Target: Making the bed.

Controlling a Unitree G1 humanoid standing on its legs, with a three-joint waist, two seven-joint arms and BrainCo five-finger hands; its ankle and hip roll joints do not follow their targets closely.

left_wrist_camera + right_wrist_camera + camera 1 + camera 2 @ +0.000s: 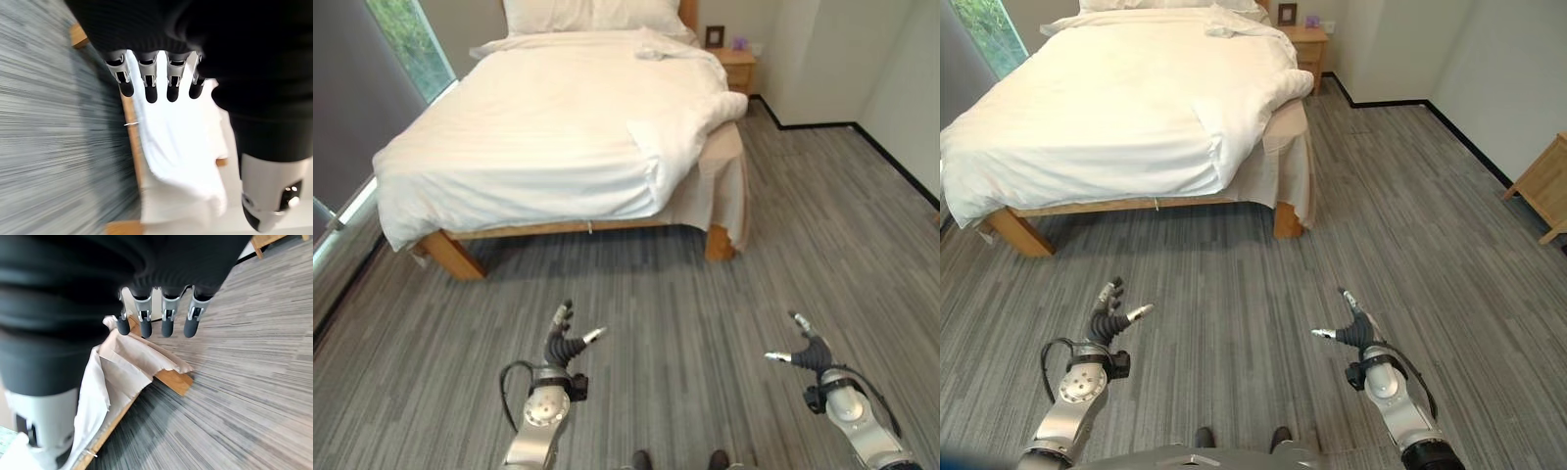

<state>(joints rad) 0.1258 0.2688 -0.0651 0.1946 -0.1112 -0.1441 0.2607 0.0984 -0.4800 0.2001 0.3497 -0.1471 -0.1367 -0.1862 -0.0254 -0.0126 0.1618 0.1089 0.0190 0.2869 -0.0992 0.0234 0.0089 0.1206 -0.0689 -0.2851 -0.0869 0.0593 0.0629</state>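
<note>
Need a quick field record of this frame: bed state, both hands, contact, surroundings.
bed: white duvet spread over the bed, near right corner folded back, beige sheet showing
pillows: at the headboard
left hand: open, above floor, holding nothing
right hand: open, above floor, holding nothing
contact: none, both hands short of the bed
surroundings: nightstand beside the bed

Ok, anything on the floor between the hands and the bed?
Nothing: in the left eye view, bare grey floor runs from the left hand and right hand up to the bed.
</note>
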